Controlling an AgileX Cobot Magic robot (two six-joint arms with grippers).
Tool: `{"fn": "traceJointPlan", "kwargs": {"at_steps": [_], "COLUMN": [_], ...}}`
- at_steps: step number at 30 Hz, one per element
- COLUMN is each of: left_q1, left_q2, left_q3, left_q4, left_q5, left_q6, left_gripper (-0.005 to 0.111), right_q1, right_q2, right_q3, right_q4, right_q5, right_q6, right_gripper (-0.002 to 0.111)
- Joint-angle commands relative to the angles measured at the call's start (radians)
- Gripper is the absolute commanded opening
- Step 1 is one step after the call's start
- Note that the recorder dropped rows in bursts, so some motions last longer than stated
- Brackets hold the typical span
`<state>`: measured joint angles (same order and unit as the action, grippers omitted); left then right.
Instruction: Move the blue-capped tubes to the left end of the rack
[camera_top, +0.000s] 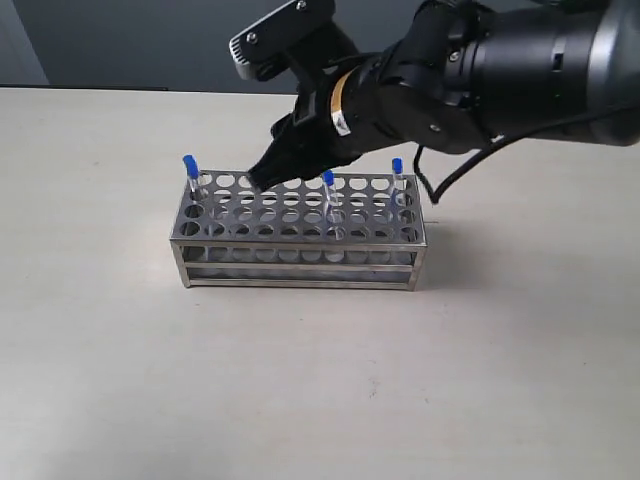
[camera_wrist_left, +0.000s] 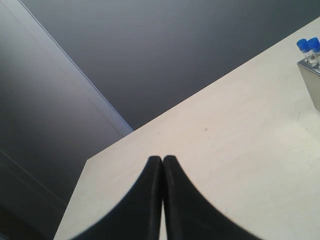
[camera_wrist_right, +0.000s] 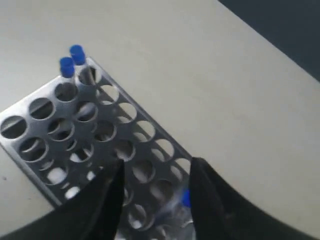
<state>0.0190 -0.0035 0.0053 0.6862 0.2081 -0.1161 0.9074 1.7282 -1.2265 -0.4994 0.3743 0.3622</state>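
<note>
The steel rack (camera_top: 300, 262) stands mid-table. In the right wrist view two blue-capped tubes (camera_wrist_right: 66, 66) stand side by side in its left-end holes (camera_wrist_right: 76, 53); the exterior view shows them as one cap (camera_top: 190, 165). Another tube (camera_top: 328, 182) stands mid-rack, and one more (camera_top: 397, 167) at the right end. My right gripper (camera_top: 258, 182) hovers low over the rack's back rows, left of the middle tube. Its jaws (camera_wrist_right: 157, 162) are open over empty holes, with a blurred blue cap (camera_wrist_right: 186, 198) close beside one finger. My left gripper (camera_wrist_left: 162, 158) is shut on nothing above bare table.
The rack (camera_wrist_left: 311, 82) and two blue caps (camera_wrist_left: 308, 44) show at the edge of the left wrist view. The table edge (camera_wrist_left: 107, 147) and a dark wall lie beyond the left gripper. A black cable (camera_top: 445, 185) hangs from the right arm behind the rack.
</note>
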Motion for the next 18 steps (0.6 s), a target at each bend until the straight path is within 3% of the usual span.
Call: {"fn": "traceJointPlan", "kwargs": {"at_steps": [1, 6, 12, 15, 18], "left_q1": [-0.002, -0.002, -0.002, -0.002, -0.002], "left_q2": [0.003, 0.003, 0.003, 0.003, 0.003], "left_q3": [-0.005, -0.005, -0.005, -0.005, -0.005], "left_q4": [-0.001, -0.001, -0.001, -0.001, -0.001], "left_q5": [-0.003, -0.003, -0.003, -0.003, -0.003], "left_q6": [-0.005, -0.005, -0.005, -0.005, -0.005], "left_gripper": [0.001, 0.001, 0.001, 0.001, 0.001], "right_q1": [0.0, 0.0, 0.0, 0.0, 0.0], "right_q2": [-0.075, -0.143, -0.226, -0.267, -0.277], "right_q3": [0.005, 0.013, 0.19, 0.339, 0.457], "right_q4": [-0.257, -0.33, -0.525, -0.804, -1.245], "right_q5": [0.13, 0.308, 0.196, 0.053, -0.013], "right_q6": [0.229, 0.281, 0.507, 0.847, 1.321], "right_gripper": [0.042, 0.042, 0.042, 0.042, 0.042]}}
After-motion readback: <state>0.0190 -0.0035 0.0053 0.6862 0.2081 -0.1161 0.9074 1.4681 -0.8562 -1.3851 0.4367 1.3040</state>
